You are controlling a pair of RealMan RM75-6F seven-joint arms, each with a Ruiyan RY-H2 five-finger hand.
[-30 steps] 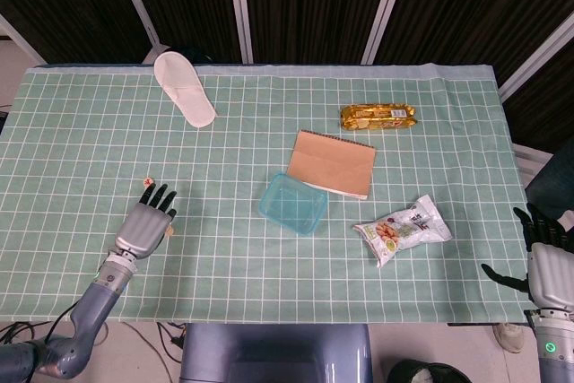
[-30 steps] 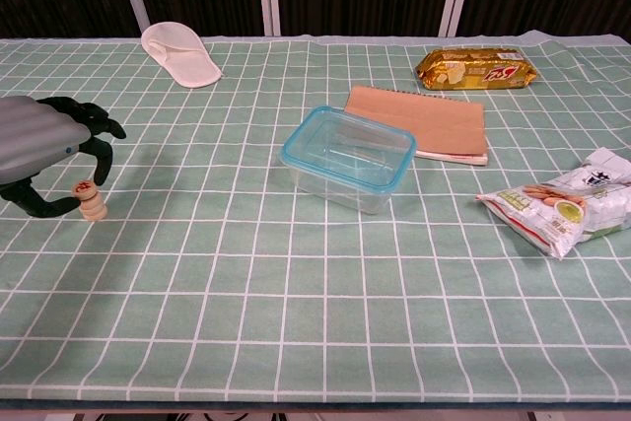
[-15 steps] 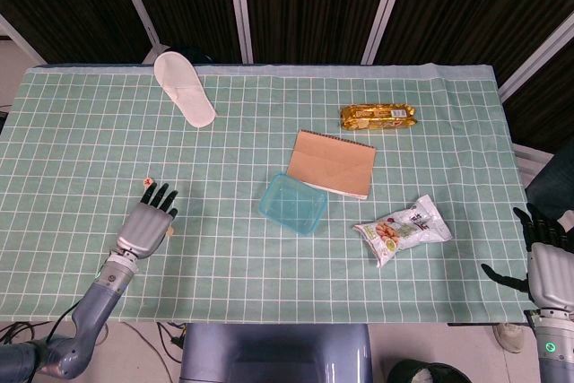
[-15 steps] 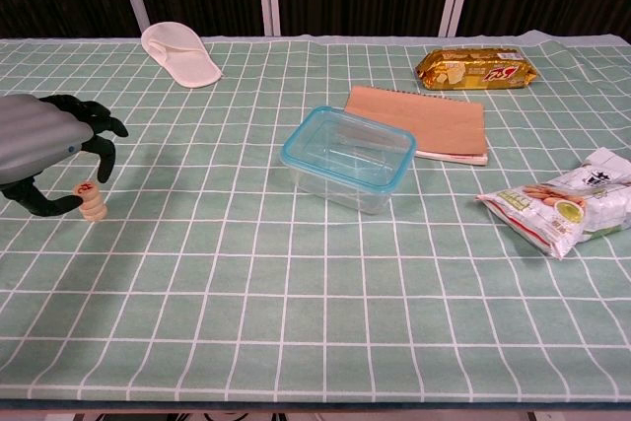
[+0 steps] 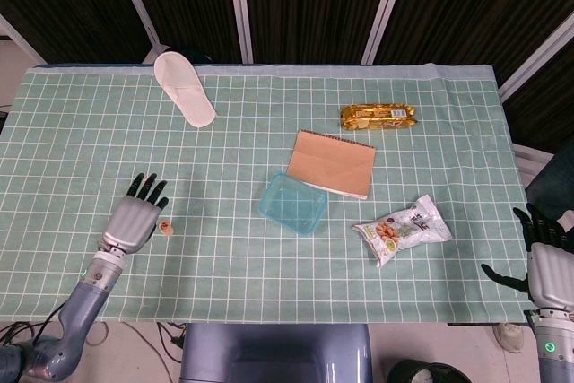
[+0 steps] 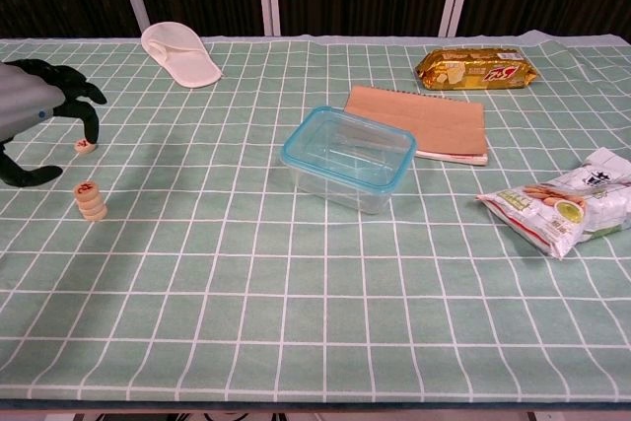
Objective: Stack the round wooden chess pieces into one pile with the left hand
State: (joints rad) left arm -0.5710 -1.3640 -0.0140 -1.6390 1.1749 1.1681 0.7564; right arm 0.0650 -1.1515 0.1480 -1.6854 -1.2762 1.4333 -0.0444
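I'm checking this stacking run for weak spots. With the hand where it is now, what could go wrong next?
The left hand hangs open close beside the small pile of chess pieces; a careless sweep could topple it. One loose chess piece lies apart beneath the fingers, small and flat on the cloth, so a pinch may slip. In the head view the hand hides that piece, leaving only the chest view to guide the grasp.

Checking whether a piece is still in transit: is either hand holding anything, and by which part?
Nothing is held. The left hand hangs open above the table, apart from the stack; the right hand is empty.
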